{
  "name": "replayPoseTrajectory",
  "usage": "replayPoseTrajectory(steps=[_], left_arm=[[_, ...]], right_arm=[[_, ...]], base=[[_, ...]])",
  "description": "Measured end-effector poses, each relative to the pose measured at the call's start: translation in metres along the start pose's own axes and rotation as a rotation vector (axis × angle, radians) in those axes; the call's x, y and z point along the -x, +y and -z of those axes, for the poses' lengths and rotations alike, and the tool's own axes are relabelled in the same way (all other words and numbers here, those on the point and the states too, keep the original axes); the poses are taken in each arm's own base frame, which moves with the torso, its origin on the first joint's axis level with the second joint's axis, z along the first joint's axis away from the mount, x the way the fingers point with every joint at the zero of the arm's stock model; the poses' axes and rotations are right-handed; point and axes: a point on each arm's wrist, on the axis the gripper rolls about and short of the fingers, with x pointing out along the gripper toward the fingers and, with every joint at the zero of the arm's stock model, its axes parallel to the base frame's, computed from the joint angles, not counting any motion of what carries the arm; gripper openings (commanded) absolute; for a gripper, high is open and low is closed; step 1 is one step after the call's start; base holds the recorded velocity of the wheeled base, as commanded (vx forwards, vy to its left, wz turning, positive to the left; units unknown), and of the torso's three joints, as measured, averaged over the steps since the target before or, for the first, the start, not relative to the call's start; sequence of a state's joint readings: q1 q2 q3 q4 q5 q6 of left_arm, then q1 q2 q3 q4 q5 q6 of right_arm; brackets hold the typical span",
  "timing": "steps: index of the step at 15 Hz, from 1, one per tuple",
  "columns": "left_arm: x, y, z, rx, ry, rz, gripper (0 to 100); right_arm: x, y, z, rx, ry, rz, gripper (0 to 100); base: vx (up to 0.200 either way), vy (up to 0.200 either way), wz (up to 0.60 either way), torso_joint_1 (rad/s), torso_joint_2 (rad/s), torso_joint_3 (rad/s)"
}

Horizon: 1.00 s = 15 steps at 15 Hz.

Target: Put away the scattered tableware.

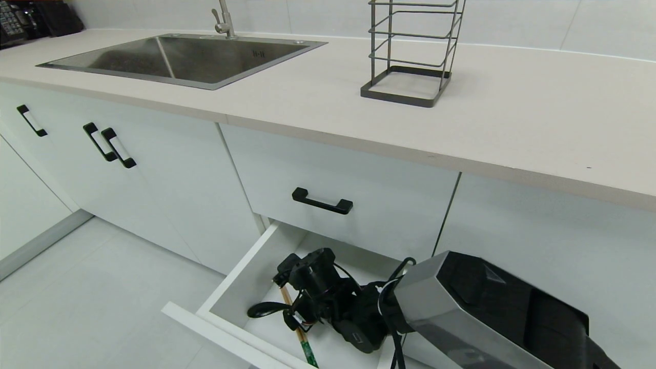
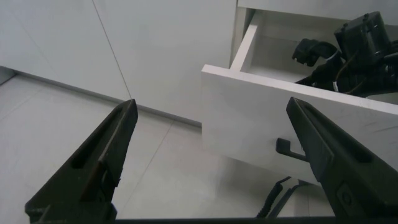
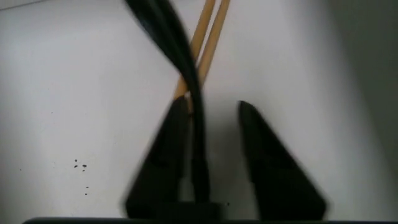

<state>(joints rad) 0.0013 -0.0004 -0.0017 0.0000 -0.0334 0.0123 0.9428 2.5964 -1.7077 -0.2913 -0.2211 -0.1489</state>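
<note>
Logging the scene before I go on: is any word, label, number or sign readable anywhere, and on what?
No text can be read.
Sink: a small dark mark on its inner wall, too small to read.
Keypad device at the counter's far left: keys too blurred to read.
Chopsticks in the open drawer: green end, no legible print.

The chopsticks (image 1: 302,341) are tan with green ends, the drawer (image 1: 246,279) and cabinets (image 1: 174,169) white with black handles (image 1: 322,201), the worktop (image 1: 512,118) pale beige, the sink (image 1: 215,56) steel-grey, the wire rack (image 1: 397,100) dark grey, the right hand (image 3: 212,106) black.
</note>
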Motion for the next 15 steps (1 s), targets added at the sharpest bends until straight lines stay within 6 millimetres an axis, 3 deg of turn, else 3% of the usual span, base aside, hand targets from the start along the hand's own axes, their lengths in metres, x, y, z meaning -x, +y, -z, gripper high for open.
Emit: replayPoseTrajectory(steps=[9,15], left_arm=[[0.0,0.0,0.0,0.0,0.001,0.0,100],[0.0,0.0,0.0,-0.001,0.0,0.001,100]], right_arm=[[0.092,0.007,-0.039,0.021,-0.076,-0.044,100],[0.152,-0.004,-0.029,0.038,-0.235,-0.053,100]], base=[[0.0,0.0,0.0,0.0,0.0,0.0],[0.0,0.0,0.0,0.0,0.0,0.0]])
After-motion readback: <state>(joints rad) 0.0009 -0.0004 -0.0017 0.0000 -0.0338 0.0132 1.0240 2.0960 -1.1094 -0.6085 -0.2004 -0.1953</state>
